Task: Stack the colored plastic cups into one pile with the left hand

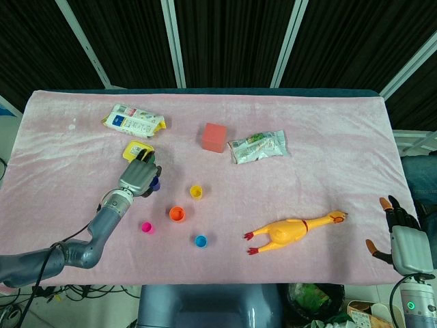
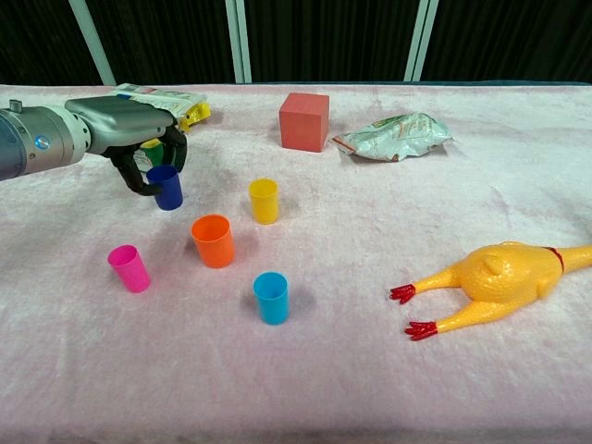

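Note:
My left hand (image 1: 140, 176) (image 2: 139, 139) reaches in from the left and grips a dark blue cup (image 2: 166, 188) (image 1: 156, 183), which stands upright between thumb and fingers. A bit of green shows between the fingers. To its right, a yellow cup (image 1: 196, 192) (image 2: 264, 201) stands alone. An orange cup (image 1: 177, 214) (image 2: 214, 240) sits nearer the front, with a pink cup (image 1: 147, 227) (image 2: 129, 268) to its left and a light blue cup (image 1: 200, 240) (image 2: 271, 297) in front. My right hand (image 1: 403, 239) hangs off the table's right edge, fingers apart and empty.
A red cube (image 1: 214, 137) (image 2: 304, 121) and a foil snack bag (image 1: 257, 146) (image 2: 393, 136) lie at the back. A rubber chicken (image 1: 290, 234) (image 2: 495, 282) lies front right. A printed packet (image 1: 134, 121) and a yellow object (image 1: 134, 149) sit behind my left hand.

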Controlling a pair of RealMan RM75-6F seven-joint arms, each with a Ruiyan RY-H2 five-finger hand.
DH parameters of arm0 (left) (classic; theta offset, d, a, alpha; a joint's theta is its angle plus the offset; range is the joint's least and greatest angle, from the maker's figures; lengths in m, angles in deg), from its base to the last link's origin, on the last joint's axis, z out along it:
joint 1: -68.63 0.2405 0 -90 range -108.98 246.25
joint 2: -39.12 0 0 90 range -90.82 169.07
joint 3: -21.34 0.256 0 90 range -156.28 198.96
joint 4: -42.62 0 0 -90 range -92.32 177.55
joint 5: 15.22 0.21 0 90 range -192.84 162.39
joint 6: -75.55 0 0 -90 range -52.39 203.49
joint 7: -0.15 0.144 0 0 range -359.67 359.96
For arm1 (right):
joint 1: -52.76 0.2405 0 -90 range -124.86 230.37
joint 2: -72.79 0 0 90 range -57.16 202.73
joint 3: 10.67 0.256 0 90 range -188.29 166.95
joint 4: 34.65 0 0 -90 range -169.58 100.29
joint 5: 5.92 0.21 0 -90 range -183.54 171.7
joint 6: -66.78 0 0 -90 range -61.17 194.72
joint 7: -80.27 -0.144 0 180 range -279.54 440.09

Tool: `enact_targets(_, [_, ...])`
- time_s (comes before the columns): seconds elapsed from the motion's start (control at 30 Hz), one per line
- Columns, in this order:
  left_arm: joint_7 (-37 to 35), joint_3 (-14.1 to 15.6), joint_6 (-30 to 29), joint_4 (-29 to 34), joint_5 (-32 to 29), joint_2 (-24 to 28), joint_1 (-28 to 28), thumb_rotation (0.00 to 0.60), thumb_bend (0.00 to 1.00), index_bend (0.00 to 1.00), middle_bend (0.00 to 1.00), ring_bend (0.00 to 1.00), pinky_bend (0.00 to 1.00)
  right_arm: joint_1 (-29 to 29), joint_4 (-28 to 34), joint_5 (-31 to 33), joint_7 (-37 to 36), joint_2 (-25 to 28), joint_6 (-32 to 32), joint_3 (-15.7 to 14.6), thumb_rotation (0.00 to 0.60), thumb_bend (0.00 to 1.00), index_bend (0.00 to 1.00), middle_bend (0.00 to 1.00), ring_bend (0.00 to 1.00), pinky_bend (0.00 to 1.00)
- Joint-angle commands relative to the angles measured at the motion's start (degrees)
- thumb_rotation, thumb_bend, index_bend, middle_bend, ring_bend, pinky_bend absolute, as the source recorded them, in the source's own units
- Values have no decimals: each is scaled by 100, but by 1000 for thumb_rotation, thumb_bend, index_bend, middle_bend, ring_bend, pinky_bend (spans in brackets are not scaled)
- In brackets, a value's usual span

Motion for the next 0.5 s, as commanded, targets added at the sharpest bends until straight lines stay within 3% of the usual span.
enact_targets(0.03, [10, 4, -1, 11, -12, -1, -5, 600, 325, 397, 434, 34, 10, 0, 1, 2, 1, 0, 1, 1, 600, 188, 0, 19, 112, 165])
enact_targets(0.5, [16, 13, -39, 46, -16, 10, -8, 600, 325, 401, 436, 34, 10, 0, 12, 19, 6, 11, -10, 0, 600, 188, 0, 18, 112, 165])
